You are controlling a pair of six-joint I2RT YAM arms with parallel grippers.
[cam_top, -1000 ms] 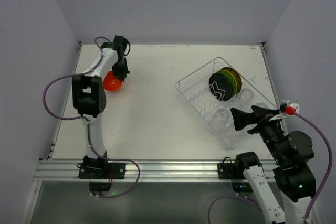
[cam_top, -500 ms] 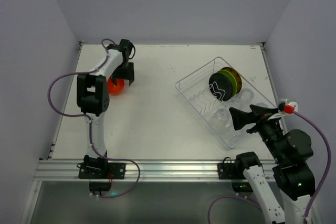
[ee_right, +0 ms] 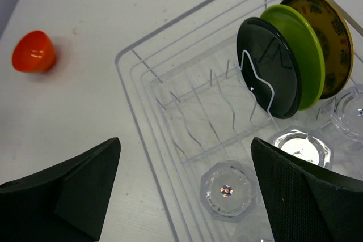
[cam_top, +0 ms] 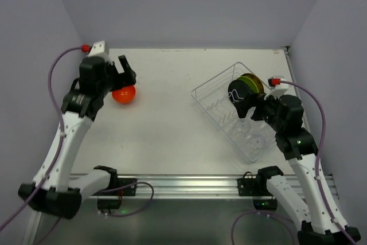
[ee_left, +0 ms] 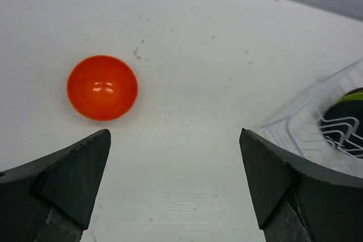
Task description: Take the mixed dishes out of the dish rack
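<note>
Left arm (cam_top: 74, 119) withdrew from orange bowl (ee_left: 102, 87); right wrist shows cups (ee_right: 227, 189).

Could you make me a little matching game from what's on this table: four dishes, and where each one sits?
1 orange bowl
2 black plate
3 green plate
4 clear cup

A on the rack floor
B alone on the bare table
C between two other plates
D wire loop across its face

Pairs: 1-B, 2-D, 3-C, 4-A
</note>
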